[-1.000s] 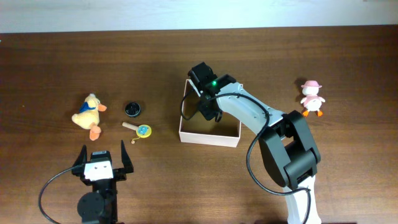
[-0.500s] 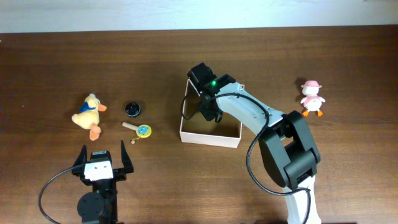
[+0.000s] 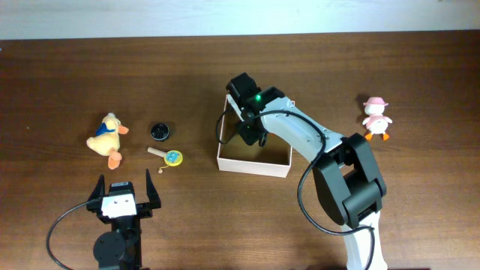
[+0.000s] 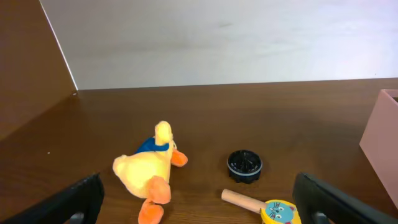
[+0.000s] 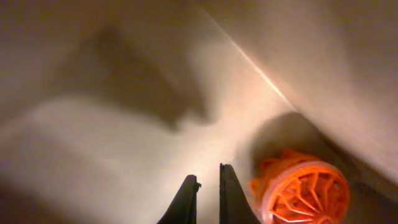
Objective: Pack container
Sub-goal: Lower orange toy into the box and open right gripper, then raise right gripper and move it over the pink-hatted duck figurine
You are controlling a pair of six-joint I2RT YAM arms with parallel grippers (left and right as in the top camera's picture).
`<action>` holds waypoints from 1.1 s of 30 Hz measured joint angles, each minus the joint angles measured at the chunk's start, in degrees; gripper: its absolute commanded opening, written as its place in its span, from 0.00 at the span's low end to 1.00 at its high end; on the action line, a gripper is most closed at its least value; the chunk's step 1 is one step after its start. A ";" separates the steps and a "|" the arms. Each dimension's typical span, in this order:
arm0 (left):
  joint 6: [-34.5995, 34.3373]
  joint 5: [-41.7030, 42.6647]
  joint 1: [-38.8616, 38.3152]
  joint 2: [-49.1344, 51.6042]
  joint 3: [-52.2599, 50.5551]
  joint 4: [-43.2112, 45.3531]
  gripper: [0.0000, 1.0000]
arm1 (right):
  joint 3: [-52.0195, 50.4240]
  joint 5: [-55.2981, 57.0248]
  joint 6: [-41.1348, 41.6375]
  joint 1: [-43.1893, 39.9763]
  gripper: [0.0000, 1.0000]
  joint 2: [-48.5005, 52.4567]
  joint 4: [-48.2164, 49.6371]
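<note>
left gripper (image 3: 124,186) drawn back near its base, jaws spread wide; right arm (image 3: 300,139) stretched forward, wrist angled down, right gripper (image 5: 207,186) jaws pressed together

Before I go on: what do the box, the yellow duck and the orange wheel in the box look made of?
Container: cardboard by the look, matte white outside, tan inside, thin straight walls. Yellow duck: soft plush, fuzzy surface, rounded stuffed shape. Orange wheel: probably moulded plastic, smooth with crisp spokes; blurred, so not certain.

No legible text or markings.
</note>
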 measured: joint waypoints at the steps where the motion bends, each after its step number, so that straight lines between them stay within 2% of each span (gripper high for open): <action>1: 0.00 0.02 0.00 0.00 0.00 0.00 0.99 | 1.38 -1.27 -0.17 0.02 0.03 0.00 -0.63; 12: 0.00 0.00 0.00 0.00 0.00 0.00 0.99 | 22.23 -6.69 -0.92 0.00 0.04 0.00 -9.03; 20: 0.00 0.02 0.00 0.00 0.00 0.00 0.99 | 37.22 2.45 4.70 -1.92 0.05 0.00 -21.14; 27: 0.00 0.02 0.00 0.00 0.00 0.00 0.99 | 41.79 7.72 12.66 -11.32 0.06 0.00 -33.40; 33: 0.00 0.00 0.00 0.00 0.00 0.00 0.99 | 41.79 9.03 17.14 -21.55 0.19 0.00 -40.74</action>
